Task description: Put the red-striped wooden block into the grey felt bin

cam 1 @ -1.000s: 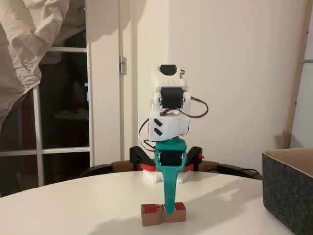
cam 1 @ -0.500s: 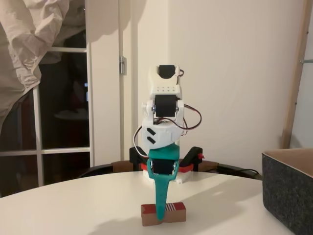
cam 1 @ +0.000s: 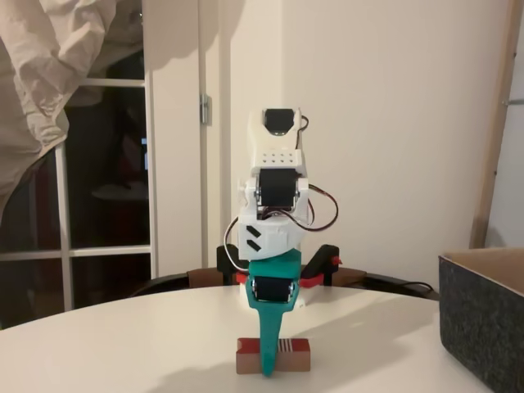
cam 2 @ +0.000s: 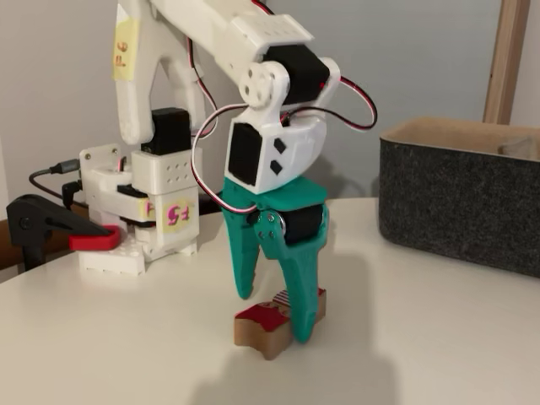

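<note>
Directly under your pincer (cam 2: 274,314) sits the red-striped wooden block (cam 2: 268,327), lying flat on the white table (cam 2: 439,337). Teal fingers (cam 2: 305,283) are spread apart and pointing down, one on each side of the block: in a fixed view the nearer finger covers part of the block while the other one drops behind it. Finger tips are down at block level, close to or touching the wood; you can't tell from these pictures whether they press on it. In a fixed view the pincer (cam 1: 268,360) lines up with the block (cam 1: 274,355) a little left of its middle, and the striped band shows just to the right of the finger. Block is resting on the table, not lifted. To the right of the pincer in both fixed views, well apart from it, stands the grey felt bin (cam 2: 460,198), upright, with its tan inside showing at the rim. Behind the pincer, the arm's white base (cam 2: 139,224) is clamped at the table's far edge.
</note>
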Controlling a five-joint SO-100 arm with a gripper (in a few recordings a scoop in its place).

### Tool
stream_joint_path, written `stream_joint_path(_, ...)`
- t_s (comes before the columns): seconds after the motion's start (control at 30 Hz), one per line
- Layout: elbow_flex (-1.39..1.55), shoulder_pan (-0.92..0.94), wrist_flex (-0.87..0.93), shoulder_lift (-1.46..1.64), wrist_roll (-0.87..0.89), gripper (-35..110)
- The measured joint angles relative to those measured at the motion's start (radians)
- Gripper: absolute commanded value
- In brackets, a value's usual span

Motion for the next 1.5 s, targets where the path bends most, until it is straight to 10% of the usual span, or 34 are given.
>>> stream_joint_path(1.5,-0.009,0.054,-0.210,0.075,-0.074,5)
